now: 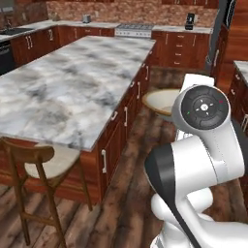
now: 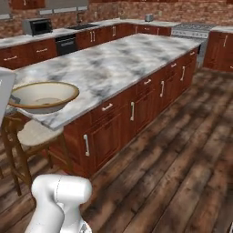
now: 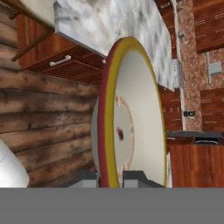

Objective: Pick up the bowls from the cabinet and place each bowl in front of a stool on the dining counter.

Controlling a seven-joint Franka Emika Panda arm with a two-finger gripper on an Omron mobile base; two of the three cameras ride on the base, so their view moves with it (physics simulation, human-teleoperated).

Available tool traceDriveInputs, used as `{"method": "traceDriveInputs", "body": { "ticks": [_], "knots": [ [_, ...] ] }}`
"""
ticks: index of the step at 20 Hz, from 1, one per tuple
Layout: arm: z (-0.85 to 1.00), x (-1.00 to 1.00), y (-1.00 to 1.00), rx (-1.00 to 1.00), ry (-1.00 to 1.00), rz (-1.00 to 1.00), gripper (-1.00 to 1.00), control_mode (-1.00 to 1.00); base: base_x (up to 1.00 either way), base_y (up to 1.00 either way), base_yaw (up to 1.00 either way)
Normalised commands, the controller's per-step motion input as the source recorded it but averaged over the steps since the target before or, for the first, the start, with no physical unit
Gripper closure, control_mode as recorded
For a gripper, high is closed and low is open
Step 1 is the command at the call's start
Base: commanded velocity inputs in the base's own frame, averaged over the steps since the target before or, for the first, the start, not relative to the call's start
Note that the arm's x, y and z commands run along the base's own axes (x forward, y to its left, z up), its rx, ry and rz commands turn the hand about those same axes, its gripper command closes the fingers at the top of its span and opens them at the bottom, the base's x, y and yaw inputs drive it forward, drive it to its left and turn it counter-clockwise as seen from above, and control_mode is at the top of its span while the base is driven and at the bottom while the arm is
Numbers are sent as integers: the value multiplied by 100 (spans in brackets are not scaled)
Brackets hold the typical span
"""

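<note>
- Gripping the cream bowl (image 3: 131,127) by its rim, the hand (image 3: 114,177) is closed, holding it beside the worktop (image 2: 109,63) edge near a stool (image 1: 43,162).
- Risk: rim-only grip; bowl may slip or strike the edge.

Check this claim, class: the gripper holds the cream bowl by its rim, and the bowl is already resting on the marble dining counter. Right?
Not quite. The cream bowl is clamped by its rim in the gripper, but it is held in the air beside the dining counter, not resting on it; the left base view shows it over the floor.
</note>
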Motion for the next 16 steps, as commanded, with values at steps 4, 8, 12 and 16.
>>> {"method": "traceDriveInputs", "body": {
  "ticks": [4,8,12,16],
  "knots": [
    [0,0,0,0,0,0,100,100,-86,93,-60],
    [0,0,0,0,0,0,100,100,-52,100,-43],
    [0,0,0,0,0,0,100,100,-37,100,-41],
    [0,0,0,0,0,0,100,100,-8,100,-48]
  ]
}}
